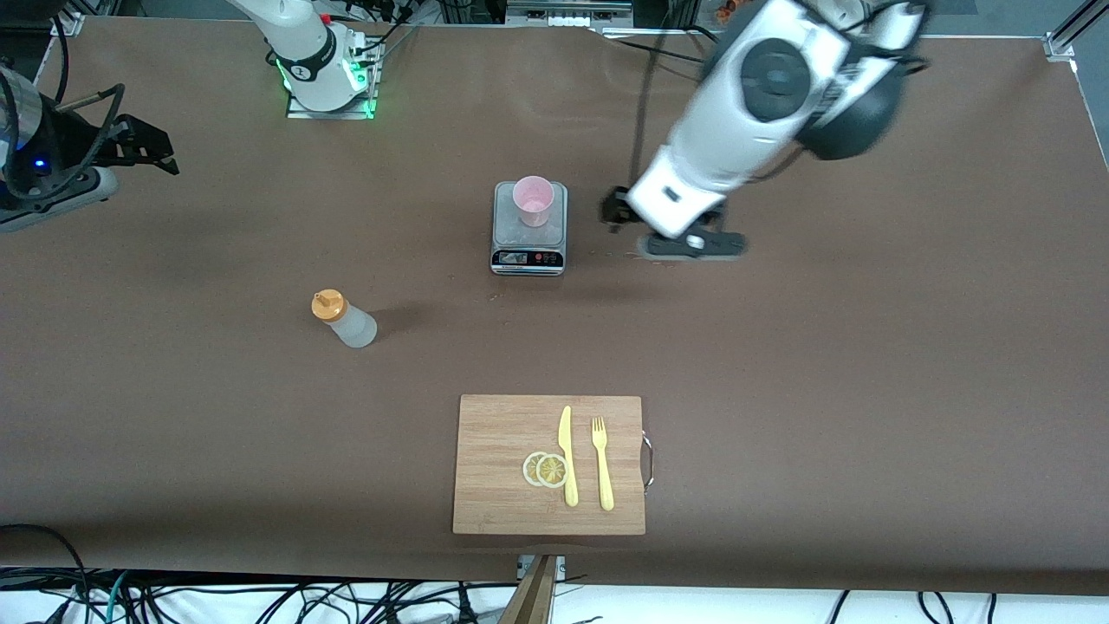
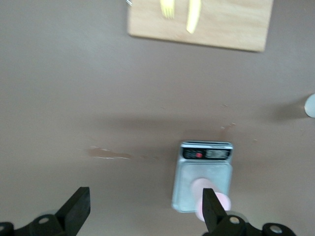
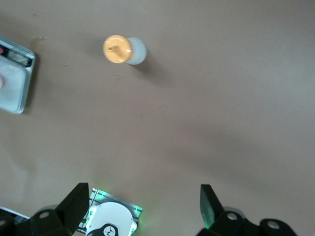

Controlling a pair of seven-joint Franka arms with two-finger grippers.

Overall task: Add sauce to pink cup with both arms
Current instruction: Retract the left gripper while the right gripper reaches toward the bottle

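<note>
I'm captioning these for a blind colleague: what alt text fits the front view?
A pink cup stands on a small scale mid-table, with the left gripper empty beside it. The sauce bottle stands alone toward the right arm's end, and a cutting board nearer the camera holds knife, fork and lemon slices.

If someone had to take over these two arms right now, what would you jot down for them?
Left end effector: open, empty, in the air beside the scale, toward the left arm's end of the table.
Right end effector: open, empty, waiting up near its base.
Cup: upright on the scale.
Sauce: upright on the table, nearer the front camera than the scale, toward the right arm's end, untouched.
Done: cup is on the scale.
Left: pick up the sauce and squeeze some into the cup.
</note>
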